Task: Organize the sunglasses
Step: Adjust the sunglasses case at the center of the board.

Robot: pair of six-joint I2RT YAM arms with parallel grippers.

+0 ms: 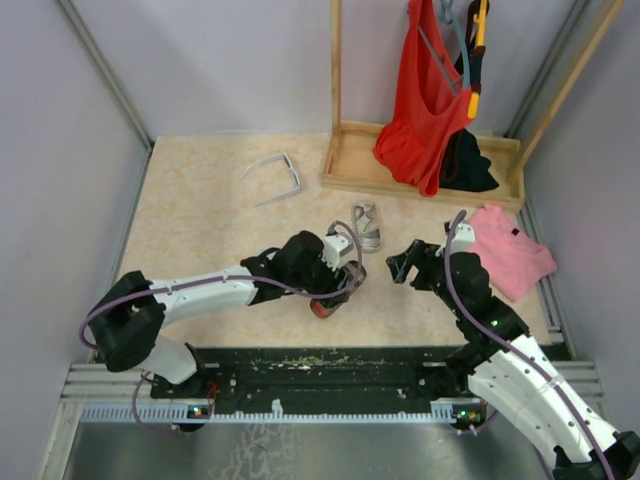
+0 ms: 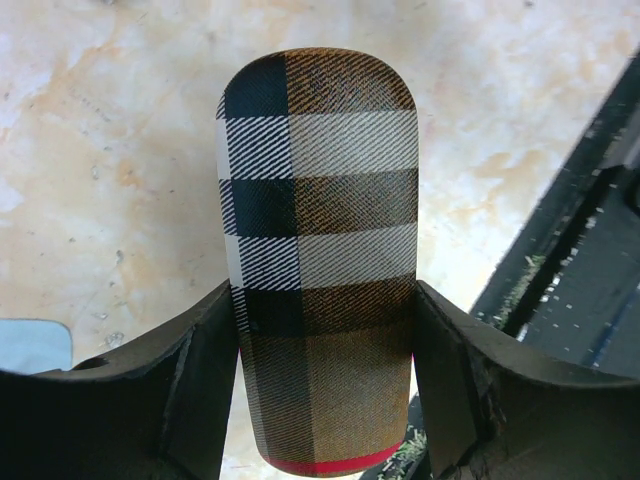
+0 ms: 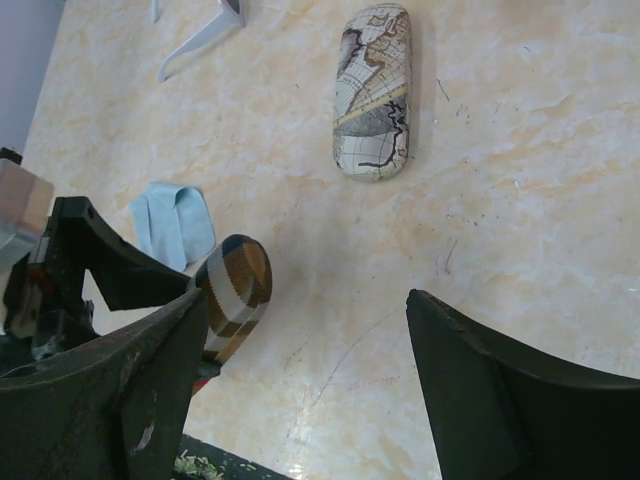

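Over table (image 1: 200,220): left end effector (image 2: 322,300) clamps plaid case (image 2: 318,200) | right end effector (image 3: 308,296) agape, empty | map-print case (image 3: 374,95) shut

The left arm (image 1: 200,290) is stretched low toward the right. The left gripper (image 2: 325,290) is clamped, with its 2 fingers (image 2: 190,380) pressed against a plaid case (image 2: 320,200). The right arm (image 1: 500,340) is bent inward, and the right gripper (image 3: 308,300) is held with jaws spread wide.
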